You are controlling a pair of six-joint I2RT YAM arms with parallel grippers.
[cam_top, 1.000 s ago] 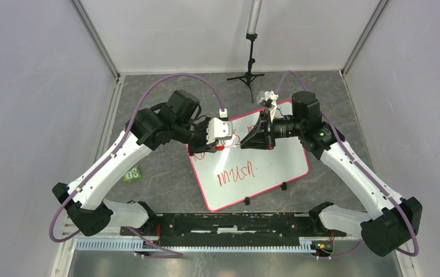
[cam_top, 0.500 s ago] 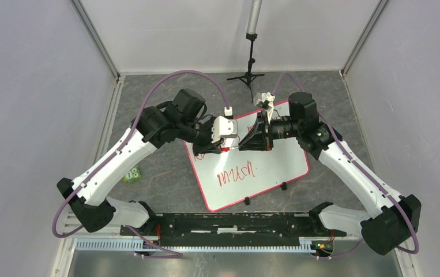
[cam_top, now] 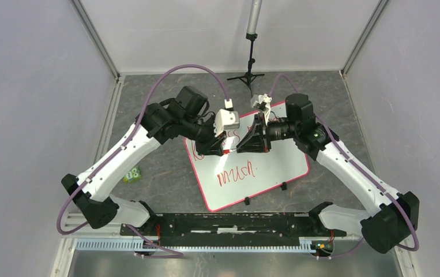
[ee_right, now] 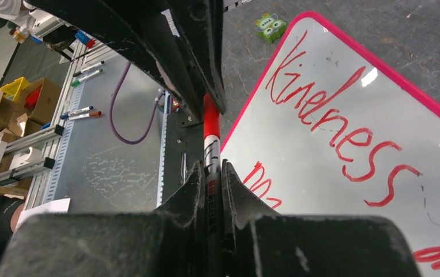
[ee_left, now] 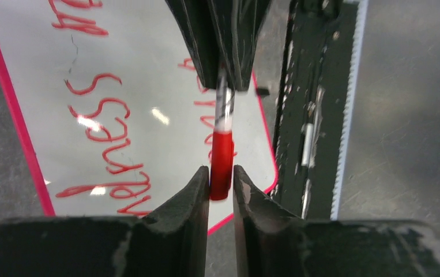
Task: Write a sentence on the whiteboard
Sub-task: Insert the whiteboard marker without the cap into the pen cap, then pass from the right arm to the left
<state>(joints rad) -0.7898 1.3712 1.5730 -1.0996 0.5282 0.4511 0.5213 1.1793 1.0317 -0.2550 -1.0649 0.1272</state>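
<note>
The whiteboard point(cam_top: 275, 164) lies tilted on the table, with the red sentence point(cam_top: 237, 172) on it in two lines. "Kindness" point(ee_right: 333, 115) reads clearly in the right wrist view. Above the board's upper left part my two grippers meet tip to tip. My right gripper point(ee_right: 210, 167) is shut on the marker's barrel point(ee_right: 211, 156). My left gripper point(ee_left: 222, 172) is slightly open around the marker's red cap point(ee_left: 222, 161), which sits on the barrel's end. In the top view the left gripper point(cam_top: 224, 151) and right gripper point(cam_top: 241, 149) nearly touch.
A small green toy point(cam_top: 131, 174) lies on the grey tabletop left of the board. A black tripod stand point(cam_top: 251, 75) rises at the back. Two black clips point(cam_top: 246, 201) sit on the board's near edge. Grey walls close in left and right.
My left gripper has moved right toward the right gripper, and the right one has edged left. The gap between them has closed, with the barrel still gripped.
</note>
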